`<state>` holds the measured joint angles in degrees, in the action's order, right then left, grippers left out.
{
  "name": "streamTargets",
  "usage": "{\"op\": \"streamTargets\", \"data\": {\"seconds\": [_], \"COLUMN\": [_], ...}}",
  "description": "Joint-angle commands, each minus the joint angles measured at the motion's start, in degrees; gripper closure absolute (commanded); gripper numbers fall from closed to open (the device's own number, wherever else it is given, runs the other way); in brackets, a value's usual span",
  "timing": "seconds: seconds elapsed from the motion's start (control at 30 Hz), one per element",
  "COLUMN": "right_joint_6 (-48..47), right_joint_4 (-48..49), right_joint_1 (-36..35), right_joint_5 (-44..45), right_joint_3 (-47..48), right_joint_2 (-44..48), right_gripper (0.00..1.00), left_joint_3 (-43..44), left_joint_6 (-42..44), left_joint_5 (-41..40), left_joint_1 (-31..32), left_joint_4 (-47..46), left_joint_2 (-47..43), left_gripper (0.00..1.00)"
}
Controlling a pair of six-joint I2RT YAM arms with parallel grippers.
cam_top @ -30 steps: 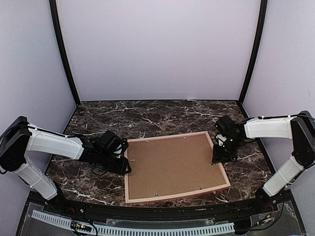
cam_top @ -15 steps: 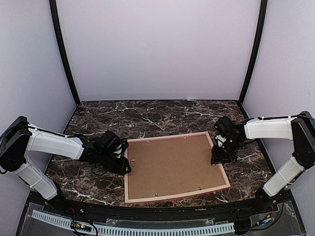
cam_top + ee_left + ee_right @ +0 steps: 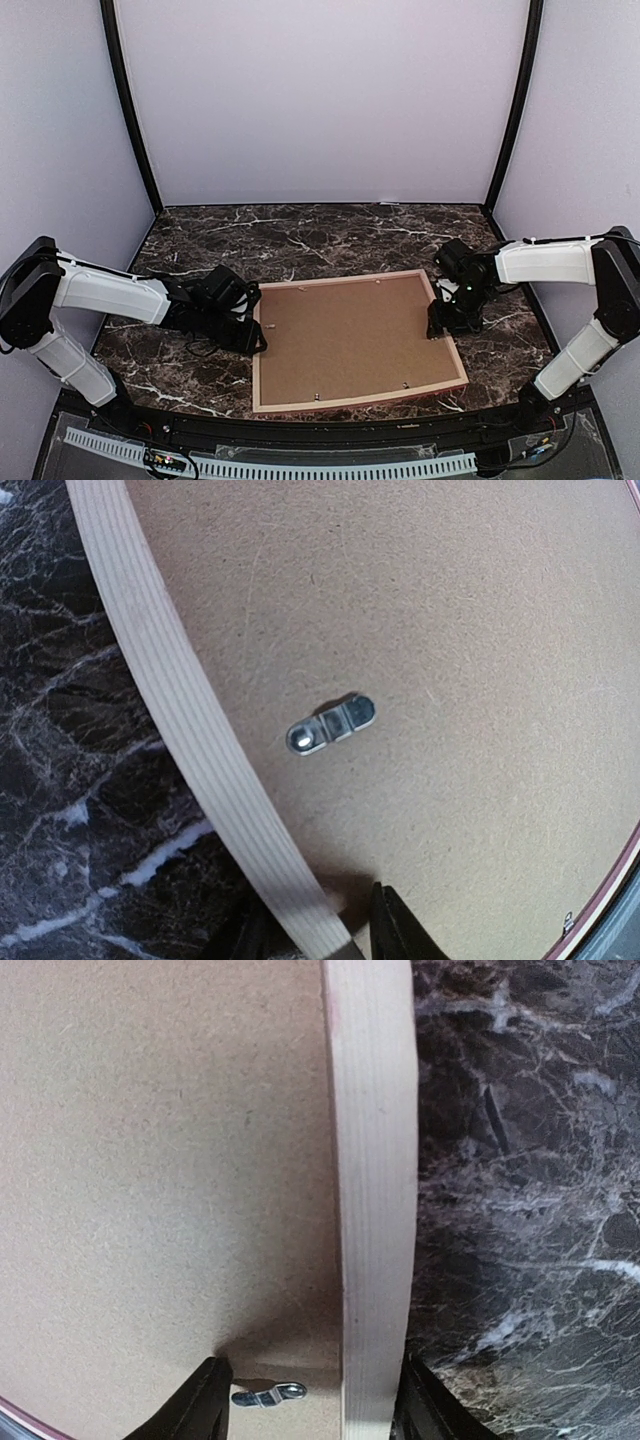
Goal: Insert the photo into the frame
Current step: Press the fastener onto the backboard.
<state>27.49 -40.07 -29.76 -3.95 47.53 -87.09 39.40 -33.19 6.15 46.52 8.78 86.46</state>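
On the near tabletop the frame lies face down, backing board seated; the photo is hidden, presumably inside, so nearly done. Left hand pinches the left rail; right hand, parted, straddles the right.

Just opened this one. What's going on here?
The frame lies face down on the table with the backing board in it. The left gripper looks clamped on the frame's left rail. The right gripper straddles the right rail with its jaws open, not gripping. No photo is in view, so I can't tell whether it is under the board.
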Motion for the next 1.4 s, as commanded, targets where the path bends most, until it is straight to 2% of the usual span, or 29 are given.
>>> {"op": "streamTargets", "data": {"seconds": [0.0, 0.13, 0.4, 0.7, 1.1, 1.37], "right_joint_6": [-1.0, -1.3, -1.3, -2.1, -2.1, -1.2], "right_joint_4": [-5.3, -6.8, -6.8, -9.2, -10.8, -11.4], "right_joint_1": [-1.2, -1.2, -0.6, 0.9, 2.6, 2.9], "right_joint_5": [-1.3, 0.2, 1.1, 3.4, 5.1, 5.0], "right_joint_3": [0.5, 0.8, 0.8, 1.9, 1.7, 1.2], "right_joint_2": [0.4, 0.0, -0.8, -0.6, 0.4, 1.8], "right_gripper": [0.42, 0.42, 0.49, 0.43, 0.42, 0.41], "left_joint_3": [-0.2, 0.0, -0.1, 0.0, 1.0, 1.0], "left_joint_6": [0.5, 0.6, 0.6, 0.7, 0.8, 0.2], "left_joint_5": [0.3, 0.2, 0.1, -0.2, -0.7, -1.3], "left_joint_1": [0.4, 0.5, 0.5, 0.5, 0.4, 0.5], "left_joint_4": [-0.2, 0.0, 0.1, 0.1, 1.0, 0.9], "left_joint_2": [0.2, 0.1, 0.1, 0.5, 1.7, 3.0], "left_gripper": [0.64, 0.64, 0.64, 0.64, 0.79, 0.84]}}
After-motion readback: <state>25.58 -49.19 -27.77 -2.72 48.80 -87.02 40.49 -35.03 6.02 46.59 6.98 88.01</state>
